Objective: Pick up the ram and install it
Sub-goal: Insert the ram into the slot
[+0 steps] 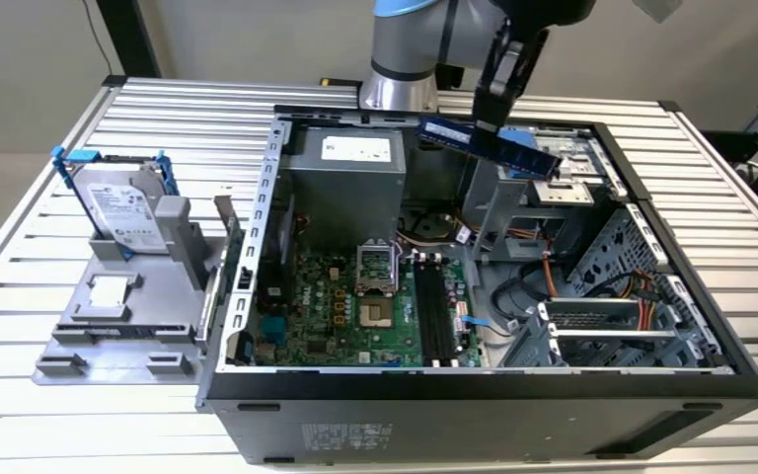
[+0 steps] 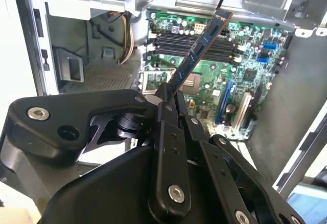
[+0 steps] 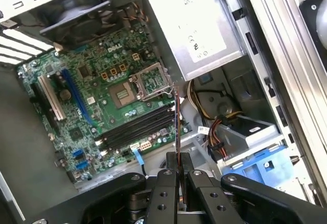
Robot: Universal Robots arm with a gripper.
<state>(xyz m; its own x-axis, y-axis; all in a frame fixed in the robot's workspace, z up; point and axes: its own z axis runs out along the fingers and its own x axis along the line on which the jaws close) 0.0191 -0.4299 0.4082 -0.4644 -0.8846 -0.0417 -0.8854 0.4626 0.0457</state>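
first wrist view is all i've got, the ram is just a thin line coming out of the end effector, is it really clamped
observer: yes. In the second wrist view the end effector is shut on the ram, and the ram's flat blue side shows.
operator: where is it relative to the case
observer: in the exterior view the ram hangs tilted above the open case, toward its far side and well apart from the black slots.
operator: anything outside the case
observer: a hard drive in a blue bracket stands on a grey fixture at the exterior view's left.
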